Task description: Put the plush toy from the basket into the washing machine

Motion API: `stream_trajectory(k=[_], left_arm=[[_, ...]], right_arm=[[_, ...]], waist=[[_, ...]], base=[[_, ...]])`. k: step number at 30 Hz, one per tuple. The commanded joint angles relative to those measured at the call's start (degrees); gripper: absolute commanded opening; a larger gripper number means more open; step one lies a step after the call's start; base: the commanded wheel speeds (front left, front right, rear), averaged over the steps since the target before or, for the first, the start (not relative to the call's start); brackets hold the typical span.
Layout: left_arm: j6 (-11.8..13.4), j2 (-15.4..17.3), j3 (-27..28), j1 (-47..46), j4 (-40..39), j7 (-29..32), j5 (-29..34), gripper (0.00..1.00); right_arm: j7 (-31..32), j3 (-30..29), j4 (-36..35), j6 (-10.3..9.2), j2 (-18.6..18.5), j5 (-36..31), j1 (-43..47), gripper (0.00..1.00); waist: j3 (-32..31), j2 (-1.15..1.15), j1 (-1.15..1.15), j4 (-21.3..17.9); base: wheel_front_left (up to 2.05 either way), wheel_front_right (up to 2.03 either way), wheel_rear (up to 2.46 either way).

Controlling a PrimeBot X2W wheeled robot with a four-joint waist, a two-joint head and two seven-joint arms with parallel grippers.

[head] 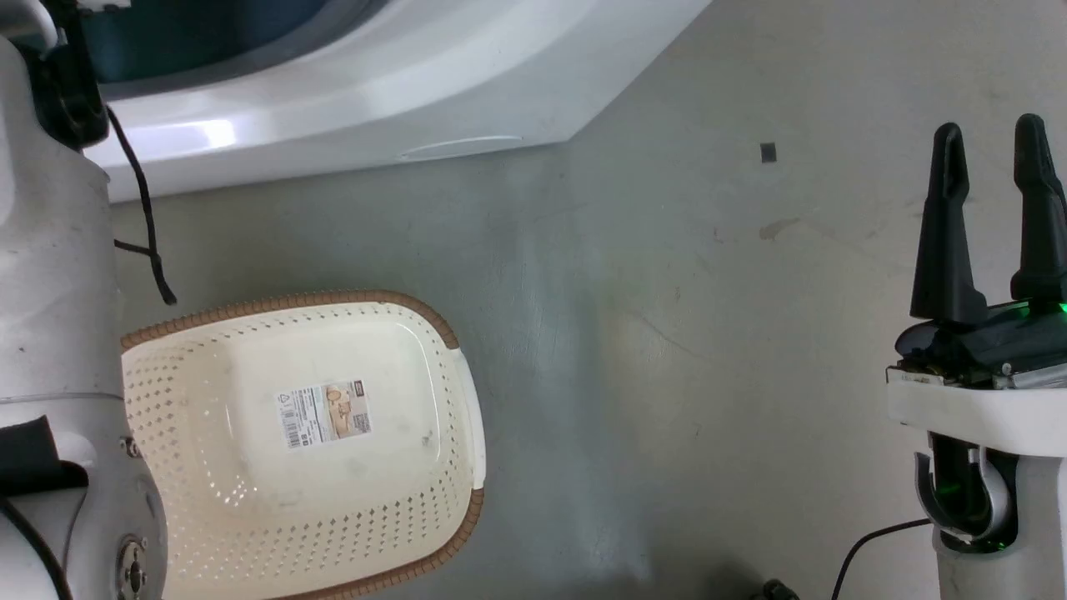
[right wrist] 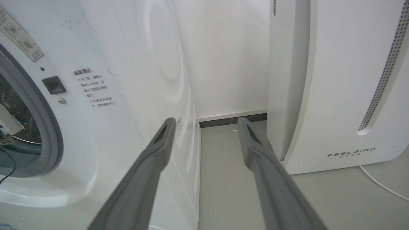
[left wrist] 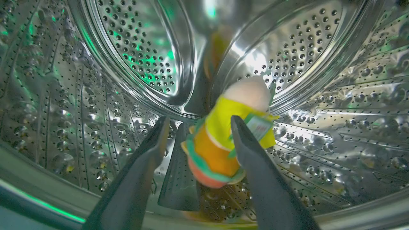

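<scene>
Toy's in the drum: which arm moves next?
Left, probably. The left gripper is open inside the steel drum, the plush toy loose beyond its fingers, so it should withdraw first. The right gripper is open outside, pointing between the washing machine and FEELBIRD appliance.

Drum: the perforated steel drum (left wrist: 137,48) you saw gleamed glossy.
Toy: small pink-yellow-orange plush toy (left wrist: 220,137) looked soft cloth.
Basket: cream perforated plastic basket (head: 179,450) looked matt.

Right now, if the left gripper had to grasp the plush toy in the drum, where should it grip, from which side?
Probably the yellow middle of the plush toy, coming from the door side, as the left gripper now points. It lies tilted in the drum, pink head farthest, orange bottom nearest, so open fingers can straddle the middle.
</scene>
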Motion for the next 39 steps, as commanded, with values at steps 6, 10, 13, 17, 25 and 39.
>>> stream_trajectory(k=[6, 10, 13, 17, 25, 39], left_arm=[[-0.57, -1.06, 0.24, 4.83, 0.69, -0.30, -0.62, 1.00], [-1.20, -1.95, 0.38, 9.32, 0.20, -0.30, -0.92, 1.00], [-1.74, -2.44, 0.24, 12.69, -0.55, -0.30, -0.79, 1.00], [-2.23, -3.55, -0.19, 18.06, -2.49, -0.30, -0.46, 1.00], [-3.24, -7.11, -1.40, 31.04, -11.11, -0.30, 0.16, 1.00], [-4.97, -10.16, -3.31, 51.76, -23.94, -0.30, 0.18, 1.00]], right_arm=[[-0.25, -0.16, 1.12, -0.04, -0.03, -0.78, 0.51, 1.00], [-0.25, -1.04, 2.30, -0.04, -0.03, -2.11, 1.94, 1.00], [-0.25, -1.57, 3.26, -0.04, -0.03, -3.27, 3.15, 1.00], [-0.25, -1.82, 4.26, -0.04, -0.03, -4.35, 5.13, 1.00], [-0.25, -2.07, 5.83, -0.04, -0.03, -6.41, 9.94, 1.00], [-0.25, -2.57, 7.79, -0.04, -0.03, -8.62, 18.46, 1.00]], waist=[[-4.62, 0.00, -0.01, 0.97], [-7.94, 0.00, -0.01, 1.96], [-10.54, 0.00, -0.01, 2.85], [-14.25, 0.00, -0.01, 4.06], [-22.77, 0.00, -0.01, 6.77], [-34.36, 0.00, -0.01, 9.52]], base=[[0.00, 0.00, 0.00], [0.00, 0.00, 0.00], [0.00, 0.00, 0.00], [0.00, 0.00, 0.00], [0.00, 0.00, 0.00], [0.00, 0.00, 0.00]])
